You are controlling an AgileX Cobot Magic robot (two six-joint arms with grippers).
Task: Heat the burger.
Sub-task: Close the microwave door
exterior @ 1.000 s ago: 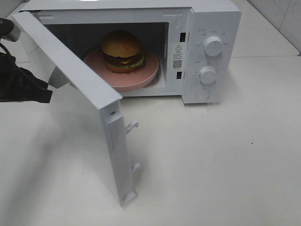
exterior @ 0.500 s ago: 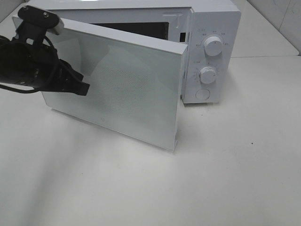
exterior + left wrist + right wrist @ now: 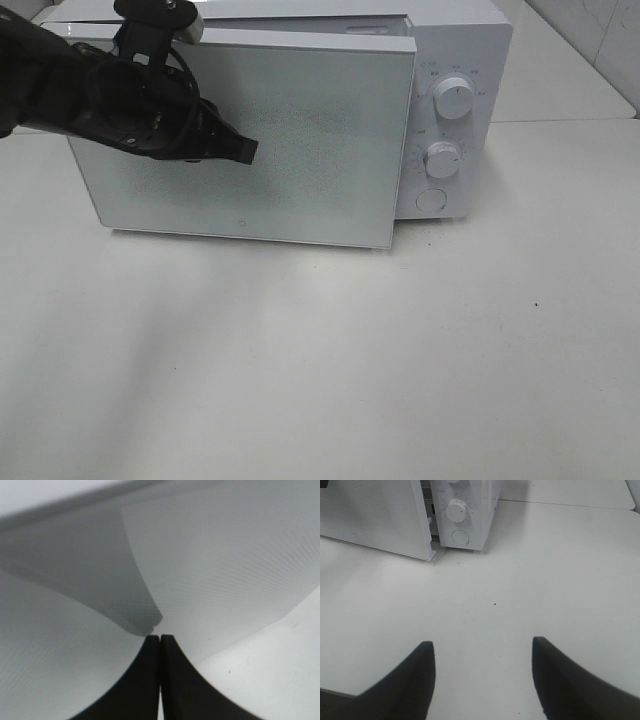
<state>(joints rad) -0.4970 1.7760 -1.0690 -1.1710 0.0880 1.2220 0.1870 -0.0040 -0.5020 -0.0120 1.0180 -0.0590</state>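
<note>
The burger is hidden behind the white microwave door (image 3: 320, 150), which stands almost flat against the microwave (image 3: 455, 40), its latch edge still a little proud of the control panel. My left gripper (image 3: 245, 152) is shut with nothing between its fingers, and its black tip presses on the outside of the door left of centre. In the left wrist view the closed fingertips (image 3: 160, 639) touch the speckled door face (image 3: 225, 555). My right gripper (image 3: 482, 644) is open and empty, hovering over bare table in front of the microwave (image 3: 465, 510). It is out of the exterior high view.
Two round knobs (image 3: 455, 98) (image 3: 441, 158) and a round button (image 3: 431, 200) sit on the control panel at the microwave's right. White table (image 3: 400, 350) spreads in front of it. A tiled wall rises at the back right.
The door has swung from wide open to nearly shut, covering the burger and pink plate. My left arm followed it, moving right and back along the door face.
</note>
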